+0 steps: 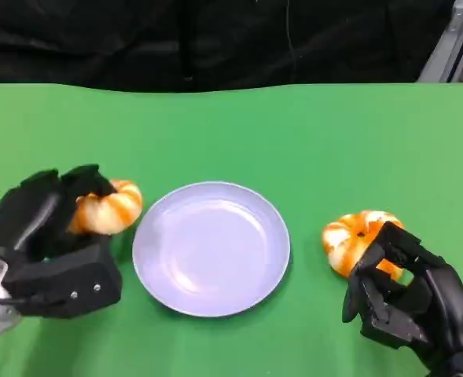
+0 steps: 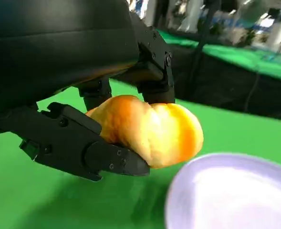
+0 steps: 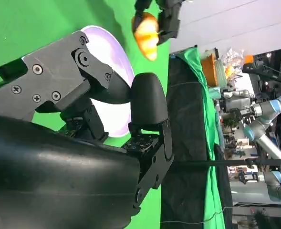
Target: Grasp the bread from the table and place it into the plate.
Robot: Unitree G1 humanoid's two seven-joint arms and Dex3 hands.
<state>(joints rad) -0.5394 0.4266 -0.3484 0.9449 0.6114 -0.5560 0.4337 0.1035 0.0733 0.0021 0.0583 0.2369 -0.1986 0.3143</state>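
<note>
- Held bread [image 1: 109,208]: clear of the table, just left of the plate [image 1: 211,294], pinched by the left hand [image 1: 46,236].
- Risk: a shallow pinch could drop it short of the rim.
- Second bread [image 1: 357,236]: right of the plate; right hand [image 1: 408,298] curled beside it, grip cannot be told.

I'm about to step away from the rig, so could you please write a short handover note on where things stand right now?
Left hand: holds one bread roll, just left of the plate.
Right hand: fingers curled at the second roll, which is on the table right of the plate; a firm grip cannot be confirmed.
Done: left roll grasped.
Left: place both rolls into the plate, which has no bread in it yet.
</note>
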